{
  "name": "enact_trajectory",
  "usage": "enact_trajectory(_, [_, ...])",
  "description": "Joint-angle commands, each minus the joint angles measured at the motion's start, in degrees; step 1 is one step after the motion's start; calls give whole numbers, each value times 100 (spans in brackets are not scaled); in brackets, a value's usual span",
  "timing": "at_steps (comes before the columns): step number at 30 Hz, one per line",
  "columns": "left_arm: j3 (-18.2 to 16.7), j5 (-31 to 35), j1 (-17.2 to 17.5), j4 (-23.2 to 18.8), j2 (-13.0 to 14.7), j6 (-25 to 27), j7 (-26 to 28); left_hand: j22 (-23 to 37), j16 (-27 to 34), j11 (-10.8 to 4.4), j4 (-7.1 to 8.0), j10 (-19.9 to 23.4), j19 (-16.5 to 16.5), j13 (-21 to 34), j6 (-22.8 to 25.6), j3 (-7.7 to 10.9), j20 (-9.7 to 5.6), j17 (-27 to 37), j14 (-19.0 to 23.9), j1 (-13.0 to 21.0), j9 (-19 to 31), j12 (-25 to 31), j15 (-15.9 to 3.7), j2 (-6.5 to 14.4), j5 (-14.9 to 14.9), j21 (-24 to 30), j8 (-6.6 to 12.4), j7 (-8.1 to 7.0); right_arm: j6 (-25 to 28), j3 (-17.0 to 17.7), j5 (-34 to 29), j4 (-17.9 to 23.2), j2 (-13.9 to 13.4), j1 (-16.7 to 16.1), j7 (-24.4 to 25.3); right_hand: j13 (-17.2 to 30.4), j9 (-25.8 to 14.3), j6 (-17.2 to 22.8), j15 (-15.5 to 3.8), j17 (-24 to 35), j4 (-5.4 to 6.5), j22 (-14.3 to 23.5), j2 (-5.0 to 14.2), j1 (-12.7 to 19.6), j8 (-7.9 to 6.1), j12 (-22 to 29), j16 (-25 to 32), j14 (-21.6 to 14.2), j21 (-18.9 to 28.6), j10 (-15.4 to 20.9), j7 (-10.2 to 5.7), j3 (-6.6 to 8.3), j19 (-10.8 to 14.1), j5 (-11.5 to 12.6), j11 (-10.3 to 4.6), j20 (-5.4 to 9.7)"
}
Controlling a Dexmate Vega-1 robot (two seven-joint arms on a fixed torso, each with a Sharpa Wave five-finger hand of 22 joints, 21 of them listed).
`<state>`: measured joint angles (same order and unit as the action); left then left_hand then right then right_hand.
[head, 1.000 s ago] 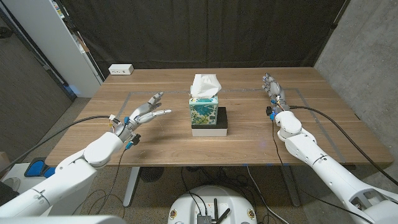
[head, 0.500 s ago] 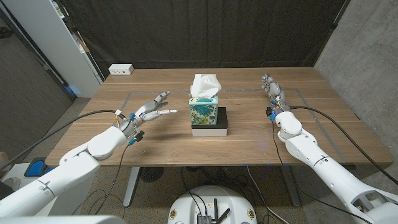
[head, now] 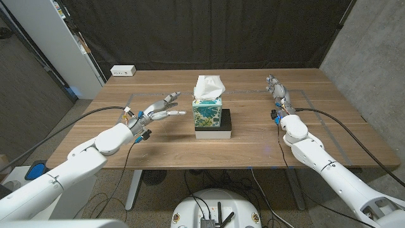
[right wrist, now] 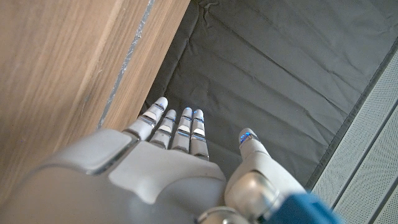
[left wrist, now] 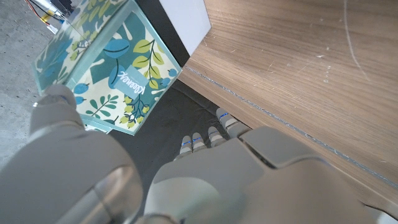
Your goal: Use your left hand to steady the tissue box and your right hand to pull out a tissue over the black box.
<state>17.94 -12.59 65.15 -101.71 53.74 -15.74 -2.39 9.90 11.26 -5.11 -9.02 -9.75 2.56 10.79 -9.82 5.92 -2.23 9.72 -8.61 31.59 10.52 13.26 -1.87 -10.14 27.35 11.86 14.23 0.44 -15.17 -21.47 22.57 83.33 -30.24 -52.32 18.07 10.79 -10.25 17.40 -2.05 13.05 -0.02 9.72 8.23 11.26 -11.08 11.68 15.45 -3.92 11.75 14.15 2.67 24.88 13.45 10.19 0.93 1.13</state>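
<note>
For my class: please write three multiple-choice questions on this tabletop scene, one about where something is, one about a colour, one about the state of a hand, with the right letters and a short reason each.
1. Where does the tissue box stand?
A. on the black box
B. at the table's left edge
C. on the floor

2. What colour is the tissue sticking out of the box?
A. blue
B. white
C. yellow

3. How is the left hand?
A. gripping the tissue box
B. pinching the tissue
C. open, short of the box

Answers: 1 A, the black box shows beneath it; 2 B, it is plainly white in the head view; 3 C, its fingers are spread with a gap to the box.
</note>
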Motion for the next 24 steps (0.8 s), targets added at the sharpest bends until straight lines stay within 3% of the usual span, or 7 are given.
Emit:
enact_trajectory(1, [345, 50, -491, 140, -50, 37, -369, 10, 40, 24, -14, -54, 105, 13, -628, -74, -44, 15, 129, 114, 11, 47, -120, 3, 38, 25, 58, 58, -73, 42, -118, 112, -51, -108, 63, 25, -14, 40, -43, -1, -38, 29, 106, 42, 9, -20, -5, -67, -30, 51, 6, 29, 29, -10, -22, -3])
enact_trajectory(14, [728, 157, -977, 256, -143, 80, -795, 8, -5, 54, -21, -26, 100, 13, -602, -158, -25, 14, 136, 202, 9, 20, -92, -8, 58, -5, 39, 81, -171, 88, -164, 126, -52, -137, 64, 25, -14, 48, -50, 0, -46, 29, 106, 39, 7, -23, -8, -72, -30, 51, 7, 28, 31, -11, -30, 0])
enact_trajectory(19, [839, 192, -1085, 300, -202, 74, -870, 9, -50, 108, -23, -92, 41, 14, -666, -219, 34, 16, 76, 265, 9, -29, -10, -8, 72, -42, -8, 102, -193, 111, -181, 145, -65, -168, 77, 25, -14, 45, -43, 0, -52, 29, 107, 40, 9, -23, -12, -70, -30, 54, 10, 29, 31, -11, -25, 0])
enact_trajectory(23, [929, 166, -1175, 427, -312, -17, -933, 11, -49, 117, -23, -88, 77, 14, -647, -261, 108, 18, 102, 309, 11, -42, 0, -6, 84, -34, -12, 11, -214, 145, -175, 189, -87, -220, 86, 25, -14, 45, -49, 0, -53, 29, 107, 38, 9, -24, -15, -67, -32, 51, 6, 28, 26, -11, -28, 3])
enact_trajectory(24, [966, 132, -1216, 495, -361, -68, -986, 13, -54, 125, -21, -77, 91, 15, -623, -299, 171, 20, 113, 345, 15, -51, 94, -4, 95, -34, -12, -15, -228, 158, -128, 191, -91, -230, 43, 25, -14, 43, -47, 1, -54, 29, 107, 38, 10, -24, -15, -67, -32, 53, 6, 28, 27, -11, -29, 4])
